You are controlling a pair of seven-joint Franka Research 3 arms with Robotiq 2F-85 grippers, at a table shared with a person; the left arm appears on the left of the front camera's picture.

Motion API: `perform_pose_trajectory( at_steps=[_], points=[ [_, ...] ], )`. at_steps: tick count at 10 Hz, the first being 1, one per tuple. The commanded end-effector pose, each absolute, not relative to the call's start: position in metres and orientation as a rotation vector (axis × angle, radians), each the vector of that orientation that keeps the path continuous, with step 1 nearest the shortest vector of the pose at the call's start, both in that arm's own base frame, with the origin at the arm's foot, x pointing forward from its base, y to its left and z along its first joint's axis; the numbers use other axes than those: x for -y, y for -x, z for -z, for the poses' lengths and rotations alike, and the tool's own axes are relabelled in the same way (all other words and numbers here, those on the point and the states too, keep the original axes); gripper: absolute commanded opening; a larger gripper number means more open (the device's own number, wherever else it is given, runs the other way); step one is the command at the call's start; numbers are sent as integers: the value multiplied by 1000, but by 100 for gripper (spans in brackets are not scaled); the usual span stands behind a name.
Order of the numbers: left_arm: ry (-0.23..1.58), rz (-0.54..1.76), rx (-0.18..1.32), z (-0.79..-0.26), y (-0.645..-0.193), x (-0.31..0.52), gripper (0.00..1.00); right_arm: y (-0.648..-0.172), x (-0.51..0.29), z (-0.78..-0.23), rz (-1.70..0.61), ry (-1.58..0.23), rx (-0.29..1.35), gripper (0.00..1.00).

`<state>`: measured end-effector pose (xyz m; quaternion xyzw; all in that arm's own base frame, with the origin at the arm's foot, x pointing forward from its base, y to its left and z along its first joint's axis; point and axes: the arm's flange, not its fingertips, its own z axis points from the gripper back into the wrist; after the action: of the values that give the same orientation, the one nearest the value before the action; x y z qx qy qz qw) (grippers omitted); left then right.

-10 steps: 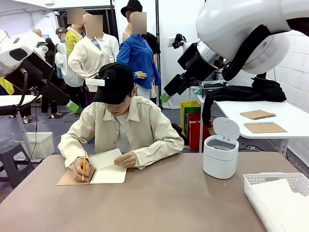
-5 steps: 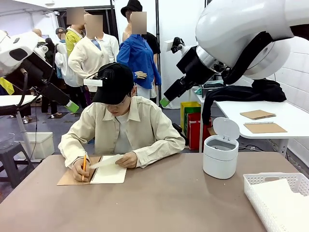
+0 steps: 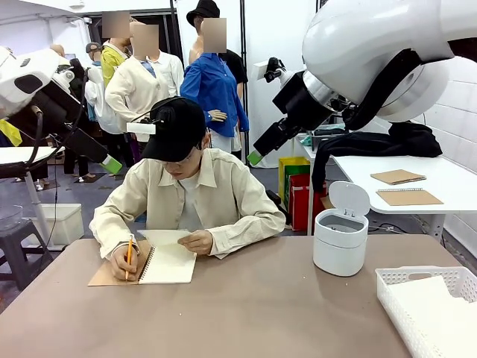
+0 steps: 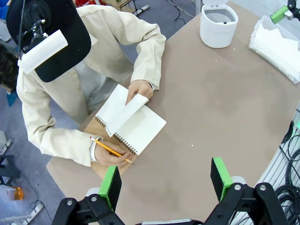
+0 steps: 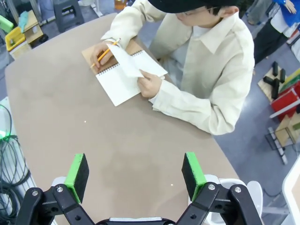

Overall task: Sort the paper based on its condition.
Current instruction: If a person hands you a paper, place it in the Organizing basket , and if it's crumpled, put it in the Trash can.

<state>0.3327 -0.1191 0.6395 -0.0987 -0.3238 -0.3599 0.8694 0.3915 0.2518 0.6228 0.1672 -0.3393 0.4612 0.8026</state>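
Observation:
White paper [image 3: 436,312] lies in the lattice tray [image 3: 391,277] at the front right, and shows again as paper [image 4: 277,41] in the left wrist view. Across the table a person writes with a pencil [image 3: 129,256] in a spiral notebook [image 3: 170,265], one hand bending a page [image 4: 125,108] over. My left gripper [image 4: 165,180] hangs high above the table, open and holding nothing. My right gripper [image 5: 135,174] is also open and holding nothing, high over the bare tabletop, with the notebook [image 5: 117,82] well beyond it. In the front view both grippers are raised, the left gripper [image 3: 112,165] and the right gripper [image 3: 256,156].
A white bin [image 3: 340,240] with its lid up stands at the right of the table, beside the tray. The brown tabletop [image 3: 253,313] lies open between the notebook and the tray. A second table [image 3: 440,179] with brown notebooks stands behind on the right.
The person's hand has pulled the lifted notebook page further up and back. My right arm shifted slightly; both grippers stay open.

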Motion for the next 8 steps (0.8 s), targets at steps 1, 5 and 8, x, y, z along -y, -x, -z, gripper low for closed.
perform_pose_trajectory(
  at_steps=[1,5,8],
  points=[
    [215,750,677,-639,-333,118,100,-391,-252,-623,-986,-362,730,100],
    [215,750,677,-639,-333,118,100,-391,-252,-623,-986,-362,730,100],
    [215,750,677,-639,-333,118,100,-391,-252,-623,-986,-362,730,100]
  ],
)
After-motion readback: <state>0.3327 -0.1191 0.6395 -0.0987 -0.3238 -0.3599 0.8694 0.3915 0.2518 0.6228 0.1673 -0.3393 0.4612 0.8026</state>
